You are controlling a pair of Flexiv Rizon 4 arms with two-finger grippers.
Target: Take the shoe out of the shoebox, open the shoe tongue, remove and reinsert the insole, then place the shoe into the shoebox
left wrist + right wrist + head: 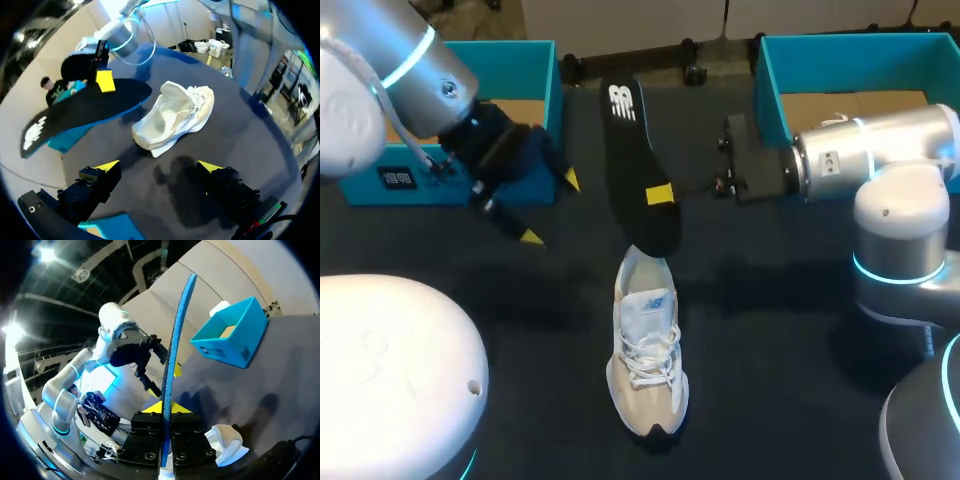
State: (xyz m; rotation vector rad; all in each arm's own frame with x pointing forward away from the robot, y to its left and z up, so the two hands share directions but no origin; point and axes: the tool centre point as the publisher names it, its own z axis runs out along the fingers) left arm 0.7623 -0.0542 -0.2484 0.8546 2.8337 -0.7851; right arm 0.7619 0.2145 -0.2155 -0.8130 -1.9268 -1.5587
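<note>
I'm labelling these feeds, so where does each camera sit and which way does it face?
Head view: above, behind, looking down on the table; left arm and right arm show.
Left wrist view: left wrist, facing the shoe; open left gripper shows.
Right wrist view: right wrist, facing the left arm; right gripper holds the insole.
All share shoe and insole.

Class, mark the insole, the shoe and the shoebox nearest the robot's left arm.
insole (632, 150), head view, mid-length of its black face.
shoe (647, 345), head view, on the laces.
left shoebox (510, 46), head view, far rim.
</note>
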